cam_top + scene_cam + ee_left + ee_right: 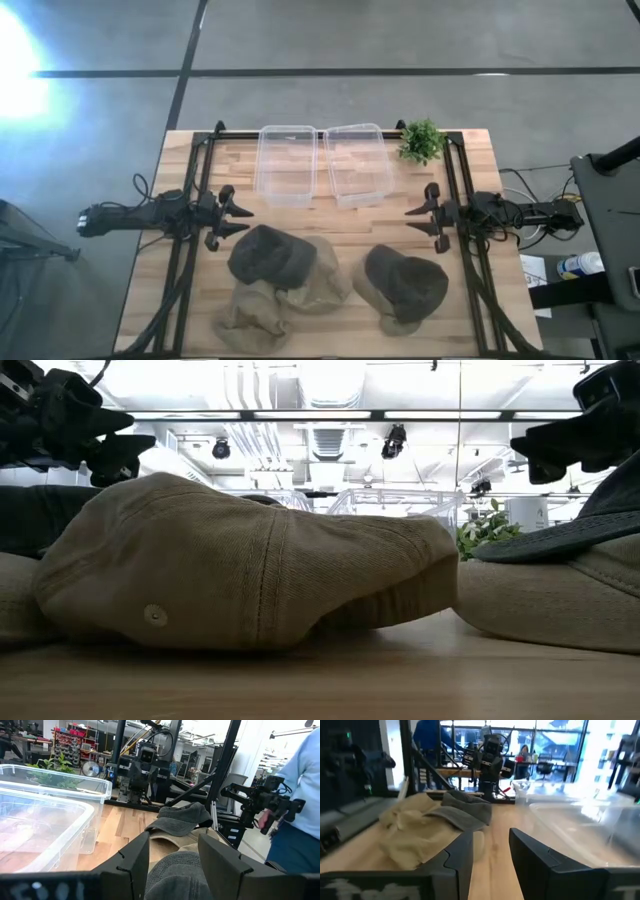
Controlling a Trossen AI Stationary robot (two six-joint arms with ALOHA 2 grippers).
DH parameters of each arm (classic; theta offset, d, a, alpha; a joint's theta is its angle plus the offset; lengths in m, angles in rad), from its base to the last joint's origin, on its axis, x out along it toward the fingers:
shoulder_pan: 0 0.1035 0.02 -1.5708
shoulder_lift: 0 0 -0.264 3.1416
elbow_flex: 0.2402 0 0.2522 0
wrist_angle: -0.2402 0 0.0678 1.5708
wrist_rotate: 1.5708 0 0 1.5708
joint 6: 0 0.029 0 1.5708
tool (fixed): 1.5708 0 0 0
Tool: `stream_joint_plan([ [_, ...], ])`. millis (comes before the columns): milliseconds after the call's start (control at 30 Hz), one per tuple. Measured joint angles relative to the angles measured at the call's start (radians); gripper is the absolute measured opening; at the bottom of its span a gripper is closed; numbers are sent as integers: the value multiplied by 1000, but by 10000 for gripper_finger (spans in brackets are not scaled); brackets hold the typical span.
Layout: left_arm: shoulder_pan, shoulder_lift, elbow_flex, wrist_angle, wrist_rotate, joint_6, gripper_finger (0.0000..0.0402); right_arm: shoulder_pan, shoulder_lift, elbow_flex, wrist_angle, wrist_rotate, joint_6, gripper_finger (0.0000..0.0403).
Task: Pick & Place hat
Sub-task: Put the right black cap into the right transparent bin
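Observation:
Several caps lie in two heaps on the wooden table. The left heap has a dark grey cap (270, 255) on top of tan caps (262, 305). The right heap has a dark grey cap (415, 283) on a tan cap (385, 290). My left gripper (240, 215) is open at the table's left side, just left of and above the left heap. My right gripper (415, 218) is open at the right side, above the right heap. In the left wrist view the fingers (172, 862) stand over a grey cap (175, 880) without touching it.
Two clear plastic bins (287, 163) (357, 162) stand side by side at the table's far edge. A small green plant (421, 140) stands at the far right. Black frame rails (197, 190) run along both table sides. A person in blue (300, 810) stands beyond the table.

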Motion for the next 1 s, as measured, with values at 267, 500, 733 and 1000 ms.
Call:
stream_joint_plan([
  [267, 0, 0, 0, 0, 0, 0, 163, 0, 0, 0, 0, 0, 190, 130],
  [500, 0, 0, 0, 0, 0, 0, 163, 0, 0, 0, 0, 0, 293, 124],
  [733, 0, 0, 0, 0, 0, 0, 163, 0, 0, 0, 110, 2, 405, 123],
  [1000, 0, 0, 0, 0, 0, 0, 163, 0, 1, 0, 385, 99, 416, 130],
])
